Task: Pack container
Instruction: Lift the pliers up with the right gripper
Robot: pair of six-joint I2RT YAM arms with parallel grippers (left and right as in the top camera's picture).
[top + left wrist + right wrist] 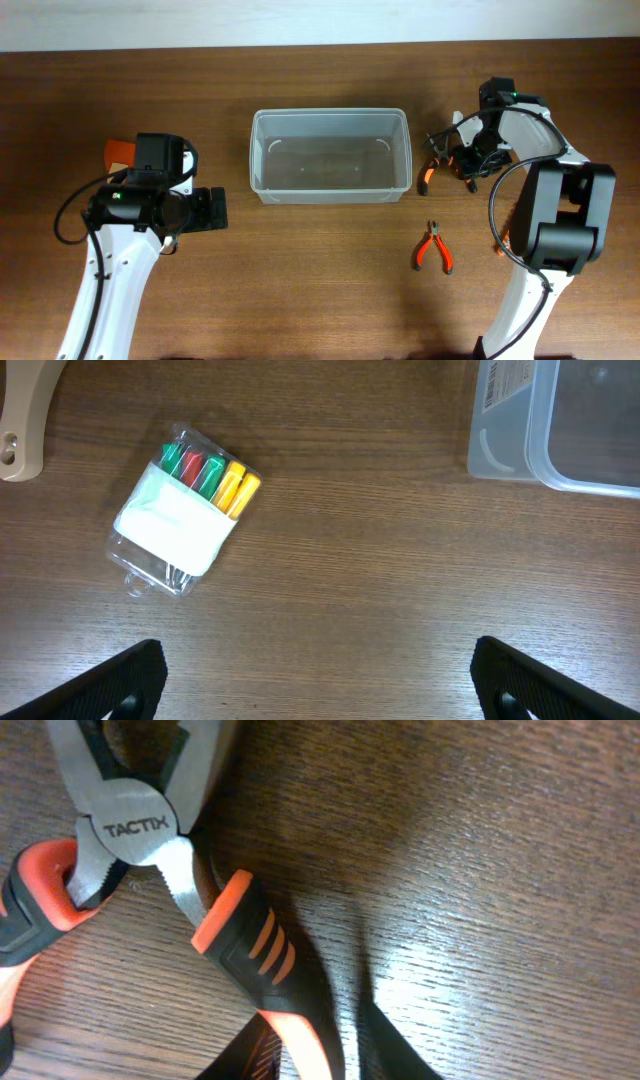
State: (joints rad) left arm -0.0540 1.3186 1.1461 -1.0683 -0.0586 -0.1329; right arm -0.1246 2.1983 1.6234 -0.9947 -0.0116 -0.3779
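The container is a clear rectangular tub standing empty at the table's middle; its corner shows in the left wrist view. A large pair of orange-and-black pliers lies right of it. My right gripper is down on these pliers, its fingers closed narrowly around one handle, with the pliers resting on the table. My left gripper is wide open and empty over bare wood. A clear pack of coloured markers lies ahead of it on the left.
A smaller pair of orange pliers lies on the table in front of the right arm. An orange object shows partly from behind the left arm. A beige part is at the left wrist view's top left corner.
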